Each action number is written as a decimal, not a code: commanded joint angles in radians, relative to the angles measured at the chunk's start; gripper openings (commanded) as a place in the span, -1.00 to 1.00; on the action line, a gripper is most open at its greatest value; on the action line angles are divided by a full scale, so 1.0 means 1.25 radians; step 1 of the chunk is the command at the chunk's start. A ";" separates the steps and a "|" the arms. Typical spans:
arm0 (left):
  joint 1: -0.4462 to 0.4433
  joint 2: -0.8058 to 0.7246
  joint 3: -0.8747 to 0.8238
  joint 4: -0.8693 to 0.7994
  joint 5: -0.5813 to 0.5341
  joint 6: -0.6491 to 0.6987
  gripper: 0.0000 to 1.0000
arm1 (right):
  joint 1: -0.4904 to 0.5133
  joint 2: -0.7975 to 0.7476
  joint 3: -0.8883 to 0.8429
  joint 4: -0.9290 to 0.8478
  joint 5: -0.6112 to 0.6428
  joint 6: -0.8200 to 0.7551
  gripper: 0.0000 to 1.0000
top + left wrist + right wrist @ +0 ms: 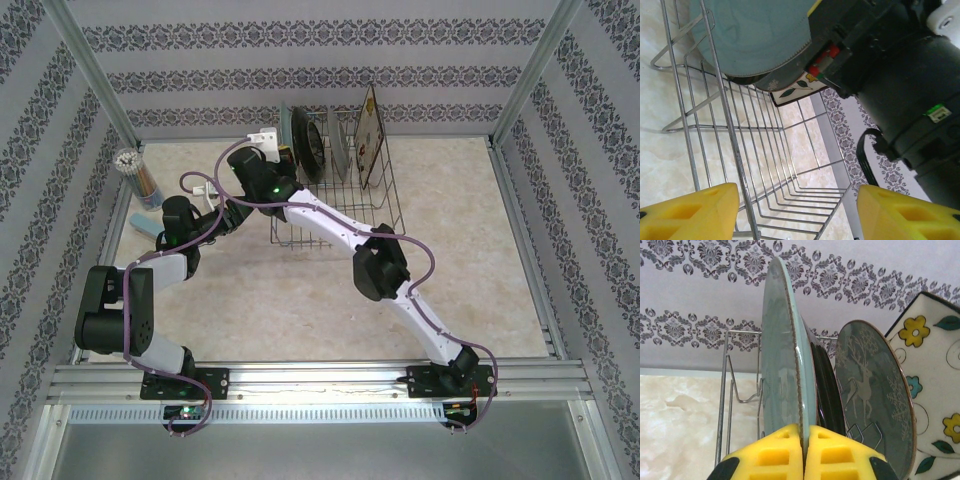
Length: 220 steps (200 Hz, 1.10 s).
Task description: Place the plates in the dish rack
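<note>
The blue plate [785, 355] stands on edge at the left end of the rack [725, 390]. Its face lies across the row, and its rim rises straight up from between the right jaws. These are clenched on its near edge, one yellow pad [772, 457] on each face. The pads hide whether the plate's lower edge sits on the wires.

Just beside it toward the rack's right end stand the dark plate [827, 390], then the reindeer plate [867, 390], then the square plate [935, 390], all upright. That makes four plates in one rack, with none on the tabletop [450, 250].

The right arm [330, 225] reaches across the rack's near side to the plate, so letting go falls to it. Judging by this, the plate needs only to settle between the tines before the jaws part and back away along the plate's plane.

The left jaws are spread wide and hold nothing. They hang at the rack's left side, below the blue plate in the left wrist view.
</note>
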 commanded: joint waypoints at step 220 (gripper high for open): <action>0.005 -0.066 -0.022 0.010 -0.028 0.025 0.28 | -0.051 0.090 0.226 -0.212 -0.098 0.065 -1.00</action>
